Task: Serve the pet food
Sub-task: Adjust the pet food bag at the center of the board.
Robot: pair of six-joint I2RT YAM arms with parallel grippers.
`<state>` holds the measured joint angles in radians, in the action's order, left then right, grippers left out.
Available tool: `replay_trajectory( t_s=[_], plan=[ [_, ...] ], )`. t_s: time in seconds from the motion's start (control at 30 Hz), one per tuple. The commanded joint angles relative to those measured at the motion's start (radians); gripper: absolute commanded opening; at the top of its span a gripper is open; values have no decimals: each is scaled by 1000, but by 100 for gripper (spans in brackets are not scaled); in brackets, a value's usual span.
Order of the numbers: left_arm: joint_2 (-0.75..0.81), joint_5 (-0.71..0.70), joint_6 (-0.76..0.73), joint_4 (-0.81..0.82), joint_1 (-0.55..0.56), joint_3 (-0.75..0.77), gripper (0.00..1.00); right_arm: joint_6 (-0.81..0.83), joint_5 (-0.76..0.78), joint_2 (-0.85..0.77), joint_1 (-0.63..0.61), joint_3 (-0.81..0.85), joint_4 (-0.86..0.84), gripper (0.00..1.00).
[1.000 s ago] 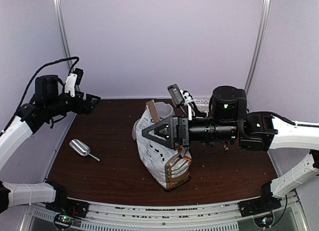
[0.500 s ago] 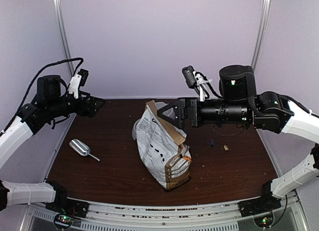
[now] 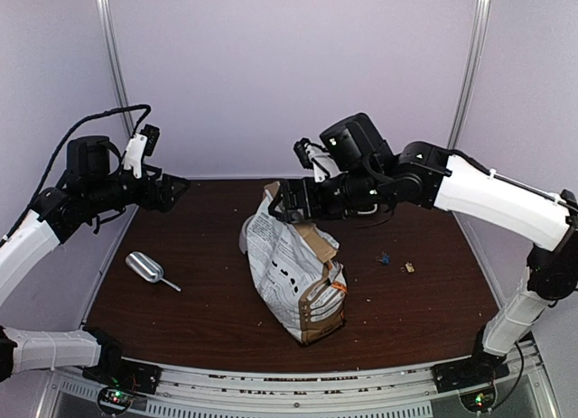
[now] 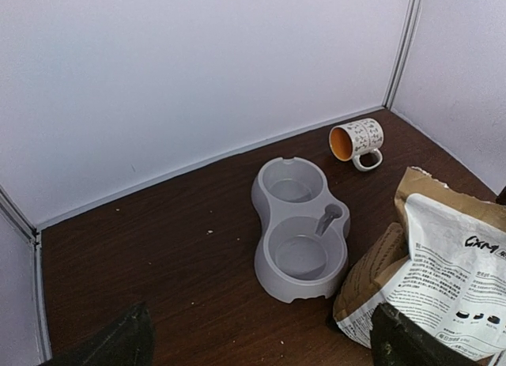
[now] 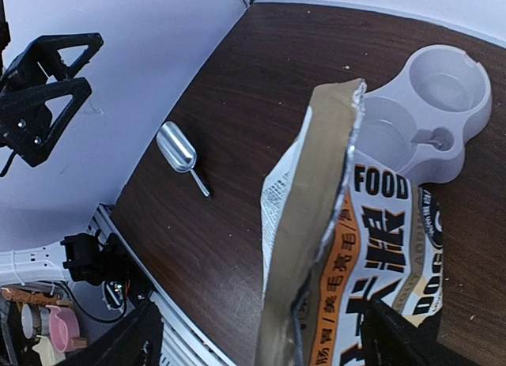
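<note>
Left gripper [image 3: 176,188] and right gripper [image 3: 282,201] both hung open and empty, the right just above the torn mouth of the bag [image 3: 293,274]; kibble was not visible, presumably inside it, so loose, light, spill-prone pellets, judged best taken with the scoop [image 3: 144,267] by its handle.

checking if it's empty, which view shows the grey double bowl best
Left wrist: the grey double bowl shows whole, both cups open to view. Right wrist shows it partly behind the bag. Top external hides it behind the bag and right arm.
</note>
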<state>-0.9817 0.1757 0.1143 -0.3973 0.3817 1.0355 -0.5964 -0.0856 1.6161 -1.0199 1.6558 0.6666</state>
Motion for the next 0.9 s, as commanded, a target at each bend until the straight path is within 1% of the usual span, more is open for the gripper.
replay_trajectory(
  t_s=[0.0,0.07,0.1,0.13,0.27,0.33,0.4,0.5,0.6,0.67,0.73,0.8,0.87],
  plan=[
    [10,-12,-4,21,5,4,98,23,-105,63,-2,88,38,80],
    [9,-16,-4,21,4,4,98,26,-125,91,-2,115,37,66],
    [8,-17,-4,20,4,4,98,30,-125,105,-3,133,47,57],
    [9,-17,-3,20,4,5,98,36,-119,118,-6,153,62,51],
    [7,-17,-3,20,5,3,98,71,-42,167,-29,255,140,38],
    [7,-16,-2,20,4,5,98,95,16,197,-49,312,196,26],
    [9,-14,-2,20,3,5,98,123,102,229,-72,373,264,12],
    [9,8,-2,21,6,6,98,169,236,281,-112,480,367,0],
    [7,26,-6,27,25,3,98,198,353,336,-157,570,453,0],
    [5,25,-12,32,56,1,98,213,457,383,-183,619,519,0],
    [1,30,-12,37,101,1,98,213,527,417,-196,667,575,0],
    [-4,50,11,49,146,0,98,204,550,423,-199,667,592,0],
    [-3,78,58,84,178,-11,98,199,520,394,-197,624,555,0]
  ],
)
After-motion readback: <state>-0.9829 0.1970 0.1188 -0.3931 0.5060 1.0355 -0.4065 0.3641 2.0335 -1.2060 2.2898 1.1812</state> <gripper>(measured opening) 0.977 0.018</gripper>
